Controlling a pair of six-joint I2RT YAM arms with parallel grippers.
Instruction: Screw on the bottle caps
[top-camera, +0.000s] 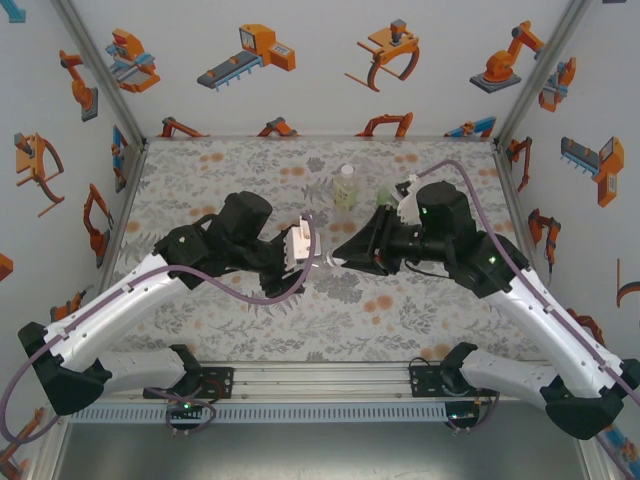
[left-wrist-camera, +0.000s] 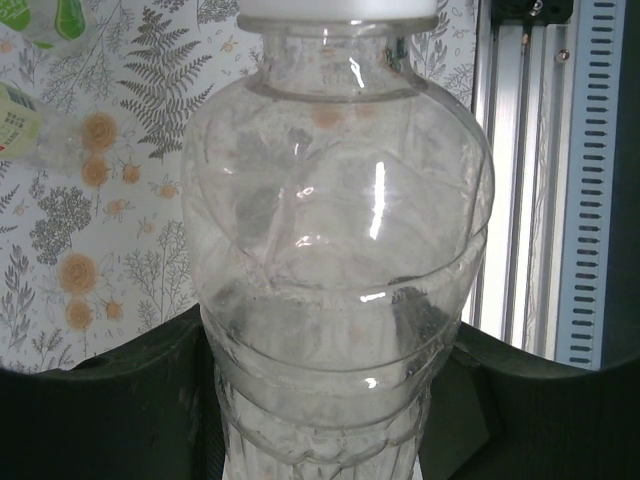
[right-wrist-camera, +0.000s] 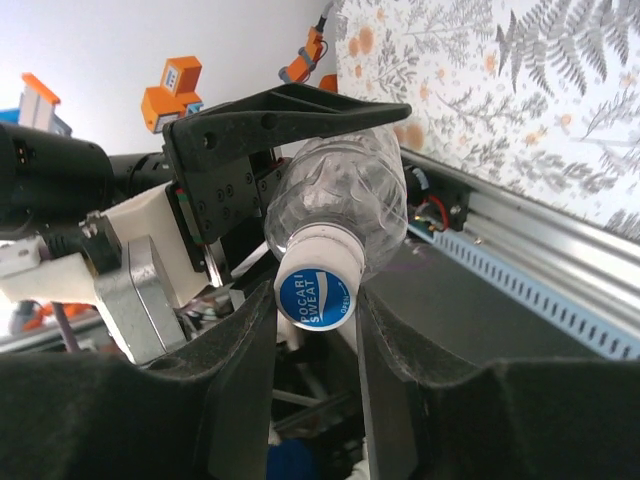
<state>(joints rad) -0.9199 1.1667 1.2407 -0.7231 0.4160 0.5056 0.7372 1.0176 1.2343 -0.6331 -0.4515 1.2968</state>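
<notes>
Above the middle of the mat, a clear unlabelled bottle (top-camera: 326, 260) is held tilted, cap end higher, between the two arms. My left gripper (top-camera: 308, 252) is shut on its body (left-wrist-camera: 335, 250), with dark fingers (left-wrist-camera: 100, 400) on either side of the lower part. The bottle's neck carries a white bottle cap (right-wrist-camera: 318, 285) with a blue printed top, seen as a white rim (left-wrist-camera: 338, 10) in the left wrist view. My right gripper (right-wrist-camera: 317, 305) is shut on that cap, one finger (right-wrist-camera: 245, 370) on each side. In the top view the right gripper (top-camera: 345, 258) meets the bottle's neck end.
Two more bottles stand at the back of the floral mat (top-camera: 250, 330): a slim one with a pale yellow-green label (top-camera: 345, 187) and a green-tinted one (top-camera: 385, 197). The aluminium rail (top-camera: 320, 380) with the arm bases runs along the near edge. Printed walls close in three sides.
</notes>
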